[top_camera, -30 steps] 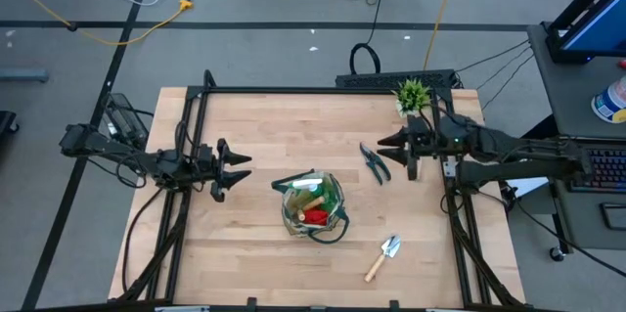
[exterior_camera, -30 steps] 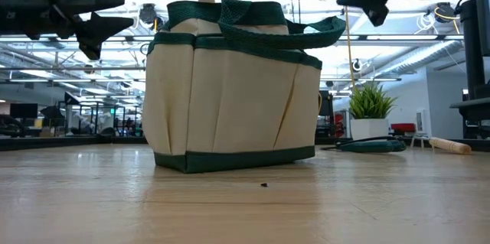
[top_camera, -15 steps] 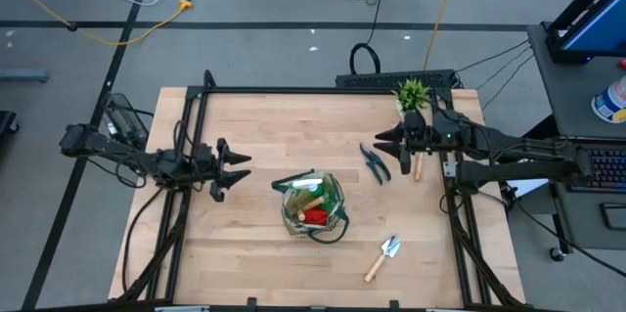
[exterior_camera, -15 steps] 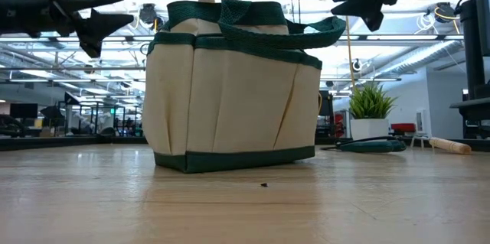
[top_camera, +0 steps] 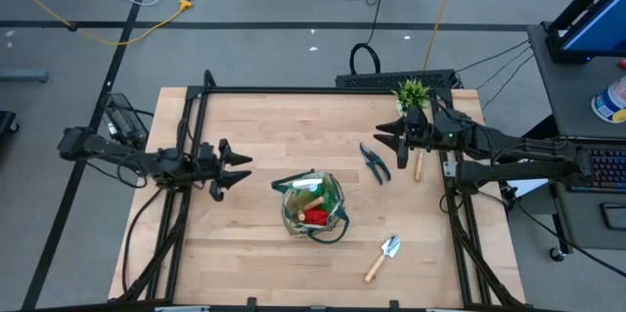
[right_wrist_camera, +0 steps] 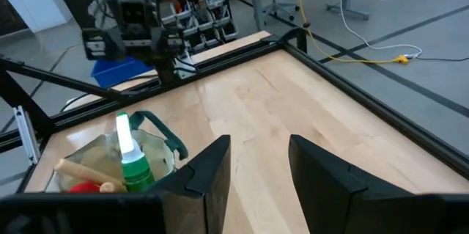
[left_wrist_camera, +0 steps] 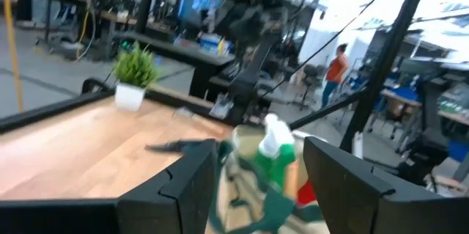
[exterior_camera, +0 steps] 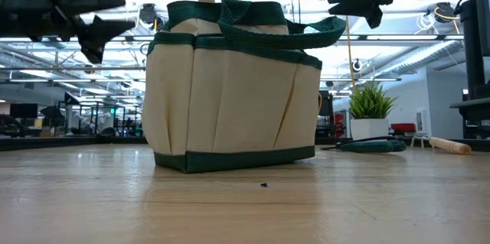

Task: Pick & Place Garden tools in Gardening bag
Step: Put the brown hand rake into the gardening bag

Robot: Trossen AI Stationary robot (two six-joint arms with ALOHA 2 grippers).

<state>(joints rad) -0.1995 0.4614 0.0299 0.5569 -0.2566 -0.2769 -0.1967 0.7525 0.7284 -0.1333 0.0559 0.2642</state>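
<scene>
The beige gardening bag (top_camera: 313,204) with dark green trim stands mid-table. It holds a green-white bottle (right_wrist_camera: 130,162), a wooden handle and a red glove. The dark pruning shears (top_camera: 374,162) lie flat to the right of the bag. A wooden-handled tool (top_camera: 419,165) lies further right, and a trowel (top_camera: 383,256) lies near the front edge. My right gripper (top_camera: 389,138) is open and empty, hovering above the table just beyond the shears. My left gripper (top_camera: 235,168) is open and empty, hovering left of the bag.
A small potted green plant (top_camera: 413,95) stands at the table's far right corner, just behind my right gripper. A black frame (top_camera: 293,90) runs along the table's far and side edges. Bare wood lies between the bag and the far edge.
My right gripper has gone a little toward the table's far edge, staying open. This has uncovered the wooden-handled tool lying beneath it. The tools and the bag have not moved.
</scene>
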